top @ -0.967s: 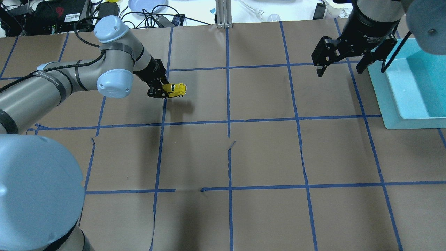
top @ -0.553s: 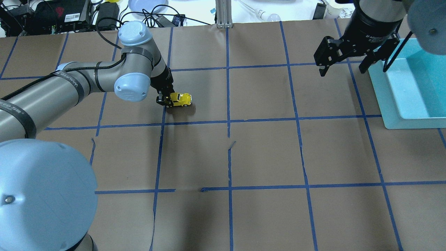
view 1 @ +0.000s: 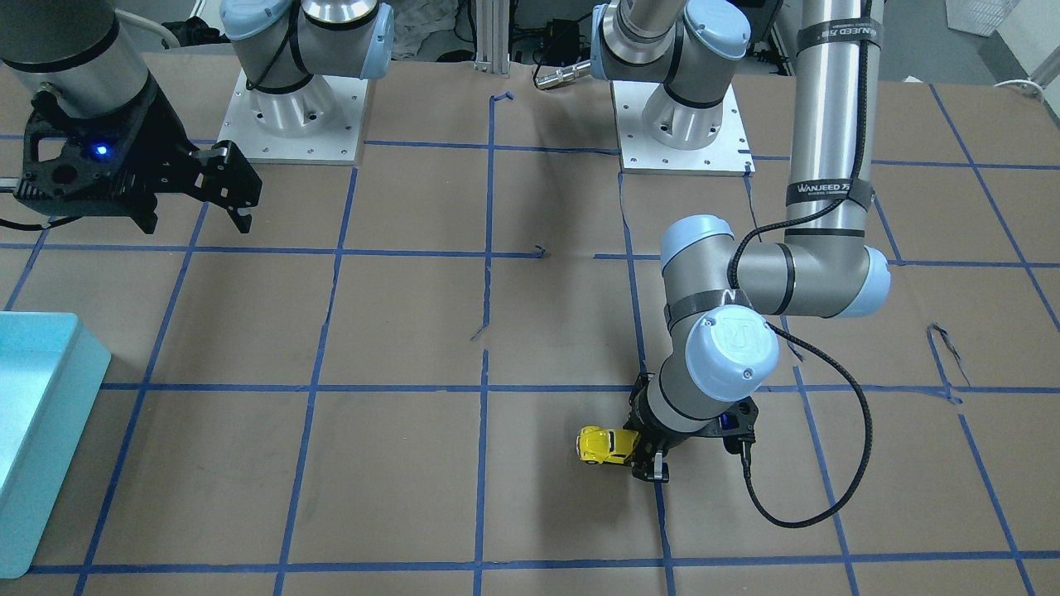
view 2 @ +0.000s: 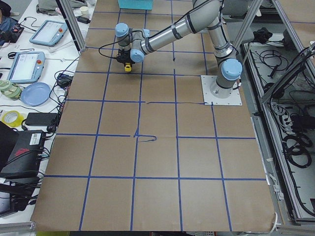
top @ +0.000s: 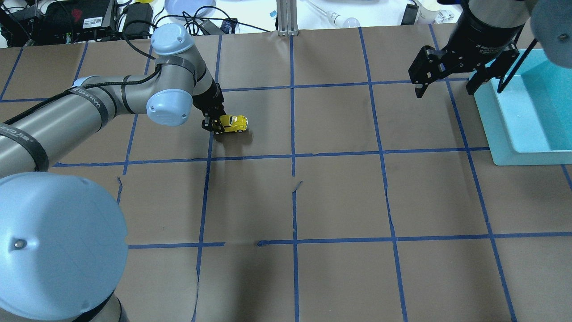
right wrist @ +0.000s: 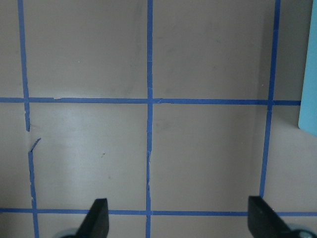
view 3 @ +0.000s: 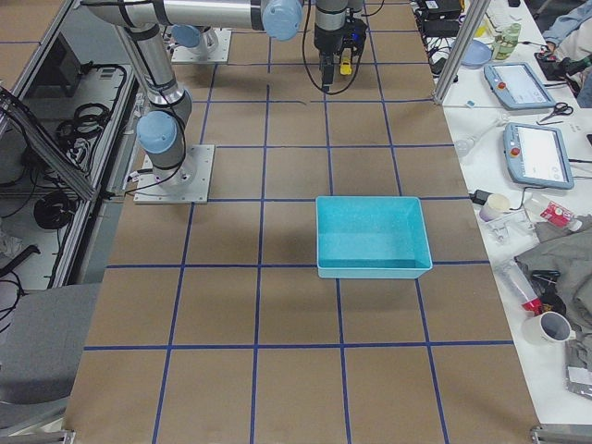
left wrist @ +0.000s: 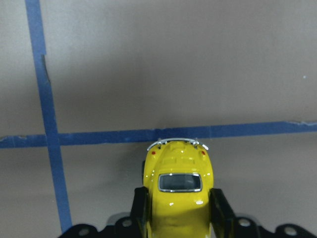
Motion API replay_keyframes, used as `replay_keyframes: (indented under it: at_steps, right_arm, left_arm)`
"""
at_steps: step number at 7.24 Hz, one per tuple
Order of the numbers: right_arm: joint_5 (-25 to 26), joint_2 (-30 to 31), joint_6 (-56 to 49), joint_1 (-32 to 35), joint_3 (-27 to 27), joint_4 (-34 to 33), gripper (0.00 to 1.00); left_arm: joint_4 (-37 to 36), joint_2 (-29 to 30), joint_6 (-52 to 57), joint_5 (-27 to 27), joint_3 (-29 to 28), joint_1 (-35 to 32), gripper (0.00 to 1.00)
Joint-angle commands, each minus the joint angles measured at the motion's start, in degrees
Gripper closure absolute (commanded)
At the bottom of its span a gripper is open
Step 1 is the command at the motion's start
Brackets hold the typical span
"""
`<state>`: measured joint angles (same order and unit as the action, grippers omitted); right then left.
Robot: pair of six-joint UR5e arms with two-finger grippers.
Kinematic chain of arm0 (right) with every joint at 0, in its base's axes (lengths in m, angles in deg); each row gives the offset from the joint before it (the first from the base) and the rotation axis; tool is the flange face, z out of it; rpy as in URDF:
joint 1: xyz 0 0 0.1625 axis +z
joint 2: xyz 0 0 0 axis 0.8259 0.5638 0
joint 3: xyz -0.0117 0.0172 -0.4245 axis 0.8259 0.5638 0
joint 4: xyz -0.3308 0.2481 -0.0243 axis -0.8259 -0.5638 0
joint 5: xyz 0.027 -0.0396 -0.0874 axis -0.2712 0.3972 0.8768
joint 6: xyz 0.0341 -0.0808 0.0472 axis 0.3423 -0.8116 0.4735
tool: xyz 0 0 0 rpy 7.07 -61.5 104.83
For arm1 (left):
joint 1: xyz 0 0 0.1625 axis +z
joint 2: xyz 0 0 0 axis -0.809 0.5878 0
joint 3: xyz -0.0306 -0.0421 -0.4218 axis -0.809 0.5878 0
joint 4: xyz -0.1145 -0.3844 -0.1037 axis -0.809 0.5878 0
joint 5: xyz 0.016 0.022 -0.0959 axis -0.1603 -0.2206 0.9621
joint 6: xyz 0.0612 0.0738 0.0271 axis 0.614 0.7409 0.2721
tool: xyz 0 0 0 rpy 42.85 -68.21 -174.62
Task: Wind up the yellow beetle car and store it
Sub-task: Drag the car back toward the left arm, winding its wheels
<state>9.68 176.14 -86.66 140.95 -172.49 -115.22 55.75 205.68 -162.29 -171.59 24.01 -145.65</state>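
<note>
At the far left of the table, seen from overhead, the left arm reaches down and its gripper is closed across the sides of the car. The wrist view shows a black finger pressed against each flank. The car sits level, wheels down, with its tail lights and rear bumper pointing away from the wrist, towards the right. Its shadow lies close under it, so it is at the paper or only just above it. That low, level hold likely suits the winding step: the wheels have to roll along the surface under some pressure, and a grip on the body leaves them free to turn.

The front of the car is hidden between the fingers and under the wrist. No view shows the wheels clearly, so I cannot tell whether they are actually touching.

Well apart, at the far right, the right gripper hangs above the table with its jaws spread wide and nothing between them. It waits just beside the bin, probably to be on hand for the storing step. Its wrist view shows only the two fingertips at the bottom edge and a sliver of the bin. The right side of the bin is cut off in the overhead view.
</note>
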Motion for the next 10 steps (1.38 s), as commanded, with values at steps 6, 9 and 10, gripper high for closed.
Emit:
replay_keyframes:
  at_steps: [6, 9, 10]
  right_arm:
    - [-0.39, 0.09, 0.08, 0.15, -0.89, -0.24, 0.00]
    - [-0.39, 0.00, 0.08, 0.15, -0.98, -0.24, 0.00]
    - [-0.39, 0.00, 0.25, 0.15, -0.98, -0.24, 0.00]
  left_arm:
    - [0.11, 1.03, 5.08, 1.52, -0.15, 5.41, 1.00]
    - [0.11, 1.11, 6.66, -4.51, -0.06, 6.13, 1.00]
    - [0.11, 1.11, 6.66, -4.63, 0.11, 7.26, 1.00]
